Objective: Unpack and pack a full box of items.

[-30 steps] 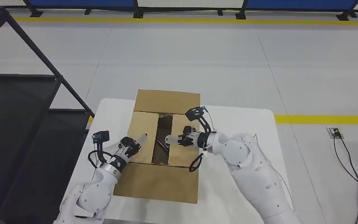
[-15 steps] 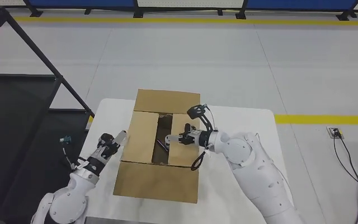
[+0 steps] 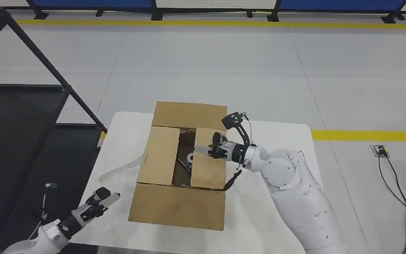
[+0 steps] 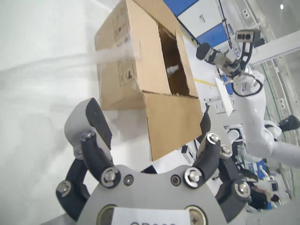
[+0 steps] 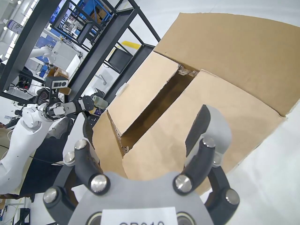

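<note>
When lifting flaps, treat the box (image 3: 177,206), sitting on the table (image 3: 273,146) with inner flaps half shut over a narrow gap, as light, stiff cardboard, bending only at creases. Take a flap by its free edge beside the gap, using the right gripper (image 3: 202,150), spread wide and empty just above the box's right inner flap. Note the left gripper (image 3: 103,195), likewise wide and empty, well off the box's near left corner.
</note>
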